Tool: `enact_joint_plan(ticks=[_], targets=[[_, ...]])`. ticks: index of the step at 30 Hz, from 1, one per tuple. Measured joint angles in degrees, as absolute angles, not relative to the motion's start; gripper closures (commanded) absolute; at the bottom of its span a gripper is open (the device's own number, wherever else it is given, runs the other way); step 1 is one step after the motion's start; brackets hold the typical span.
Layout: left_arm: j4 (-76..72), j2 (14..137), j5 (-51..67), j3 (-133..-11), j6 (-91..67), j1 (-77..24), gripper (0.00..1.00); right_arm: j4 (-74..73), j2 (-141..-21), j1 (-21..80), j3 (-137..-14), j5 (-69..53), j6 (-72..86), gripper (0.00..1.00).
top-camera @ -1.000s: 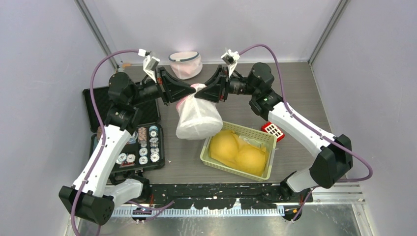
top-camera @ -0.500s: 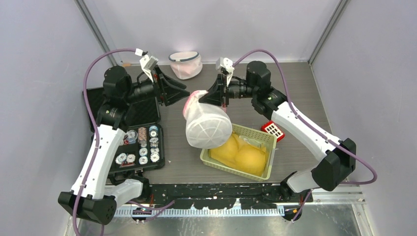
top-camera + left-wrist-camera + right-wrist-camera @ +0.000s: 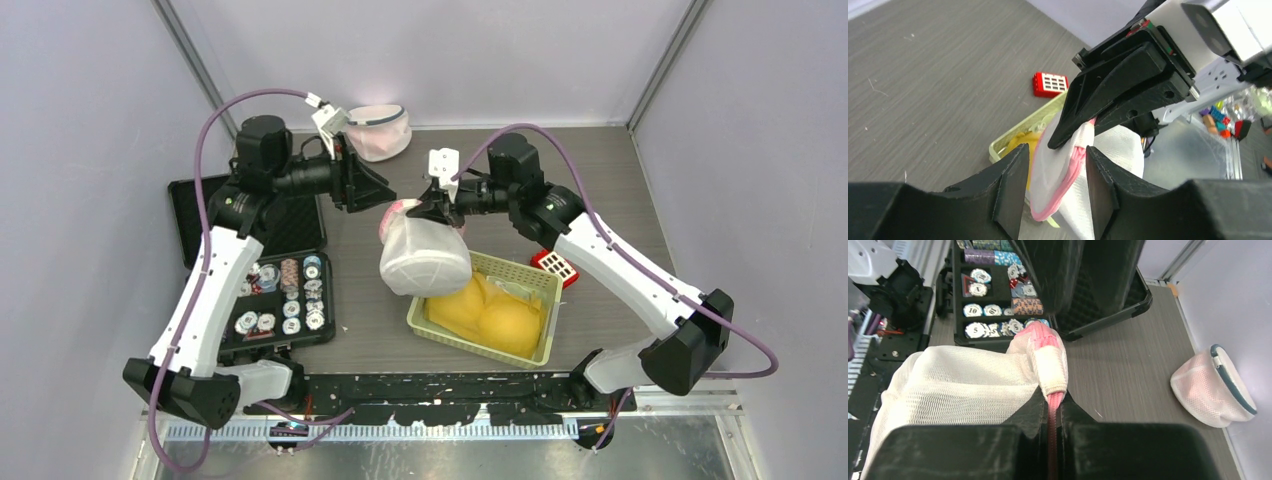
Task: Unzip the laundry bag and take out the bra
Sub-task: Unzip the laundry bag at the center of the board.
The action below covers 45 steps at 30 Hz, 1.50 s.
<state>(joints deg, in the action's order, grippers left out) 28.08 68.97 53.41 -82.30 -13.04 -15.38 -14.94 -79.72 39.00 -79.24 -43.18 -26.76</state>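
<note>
Yellow, the bra point(image 3: 490, 312) lies in the basket point(image 3: 520, 271) nearest to you, so the removal looks done. Above the basket's far corner, the white laundry bag point(image 3: 425, 262) now hangs only from the right gripper point(image 3: 422, 207), which has closed tightly on the pink edge point(image 3: 1040, 337). Beyond it, the left gripper point(image 3: 384, 197) has let go and stands half open, empty.

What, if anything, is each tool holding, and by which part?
The right tool pinches the white mesh laundry bag by its pink trim. The left tool is open, holding nothing.
</note>
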Motion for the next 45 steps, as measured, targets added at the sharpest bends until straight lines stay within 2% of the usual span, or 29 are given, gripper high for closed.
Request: enact_joint_plan(ticks=[6,15,45], targets=[[36.1,71.6,50.5,-85.1,-8.9,-18.6,0.56,-15.7,-79.7,40.8,-79.2,-38.0,-30.4,0.99],[40.6,72.9,46.7,-85.3,-8.4,-18.7,0.6,-15.0,-79.1,41.2,-79.1,-34.2,-32.7,0.99],[38.1,74.1,45.8,-84.6,-20.0,-19.5,0.69,-14.7,-78.3,42.1,-77.8,-33.7,-37.4,0.99]])
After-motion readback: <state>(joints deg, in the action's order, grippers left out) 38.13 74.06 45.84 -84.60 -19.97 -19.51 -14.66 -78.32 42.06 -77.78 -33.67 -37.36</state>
